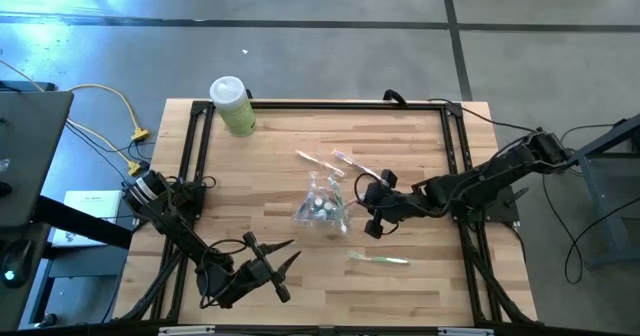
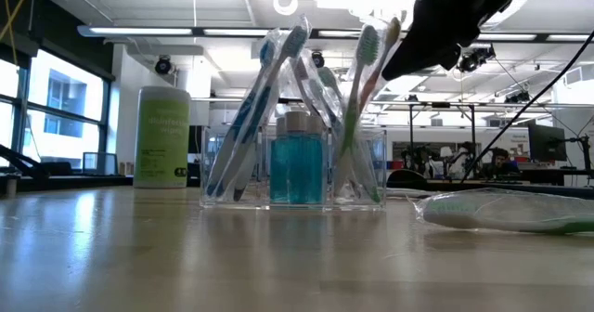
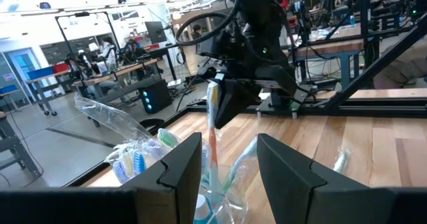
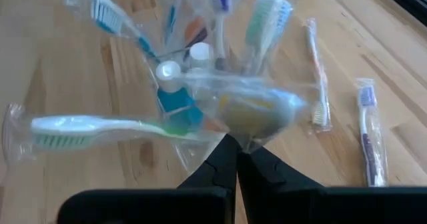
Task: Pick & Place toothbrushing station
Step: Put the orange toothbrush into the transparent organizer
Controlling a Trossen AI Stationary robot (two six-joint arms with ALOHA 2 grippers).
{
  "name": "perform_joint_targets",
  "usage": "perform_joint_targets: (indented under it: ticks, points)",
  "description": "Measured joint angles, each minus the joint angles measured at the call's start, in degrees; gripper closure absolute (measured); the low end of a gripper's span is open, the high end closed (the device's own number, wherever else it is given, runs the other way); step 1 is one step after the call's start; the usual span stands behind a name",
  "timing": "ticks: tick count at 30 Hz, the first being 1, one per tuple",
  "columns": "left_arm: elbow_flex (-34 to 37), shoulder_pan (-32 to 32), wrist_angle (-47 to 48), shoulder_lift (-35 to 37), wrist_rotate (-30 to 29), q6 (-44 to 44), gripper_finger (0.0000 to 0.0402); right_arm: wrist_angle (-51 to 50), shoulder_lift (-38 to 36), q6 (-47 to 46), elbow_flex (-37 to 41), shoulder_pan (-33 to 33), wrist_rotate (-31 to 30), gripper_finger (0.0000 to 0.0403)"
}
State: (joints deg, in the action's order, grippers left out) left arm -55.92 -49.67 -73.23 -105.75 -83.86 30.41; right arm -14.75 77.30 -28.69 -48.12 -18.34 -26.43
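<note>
A clear holder (image 1: 320, 204) stands mid-table with several wrapped toothbrushes upright in it and a small blue bottle (image 2: 297, 163) in its middle compartment. My right gripper (image 4: 235, 156) hovers just to the holder's right, slanting down, shut on a wrapped toothbrush (image 4: 100, 127) with an orange handle. My left gripper (image 3: 230, 171) waits open near the table's front edge, left of the holder, with nothing between its fingers. My right gripper pinches the toothbrush's clear wrapper (image 4: 235, 137) between its two fingertips, toward the bristle end. The fingers come slanting down from the table's right and lie across the brush. The brush stands handle down in the holder, its upper part above the holder's rim.
A green canister (image 1: 232, 106) stands at the far left corner. Two wrapped toothbrushes (image 1: 340, 161) lie beyond the holder, and another (image 1: 378, 260) lies toward the front right. A black frame (image 1: 320, 104) borders the table.
</note>
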Motion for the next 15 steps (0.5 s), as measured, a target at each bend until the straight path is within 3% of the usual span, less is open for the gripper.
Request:
perform_joint_targets:
  ticks: [9,15]
  points:
    - [0.0,0.5,2.6,0.0,-0.1,-1.7,0.026,6.2,3.8,2.6,0.1,2.0,2.5,0.0388]
    - [0.0,0.9,2.8,0.0,-0.6,-1.8,0.026,8.8,8.1,5.2,0.1,3.1,7.5,0.0363]
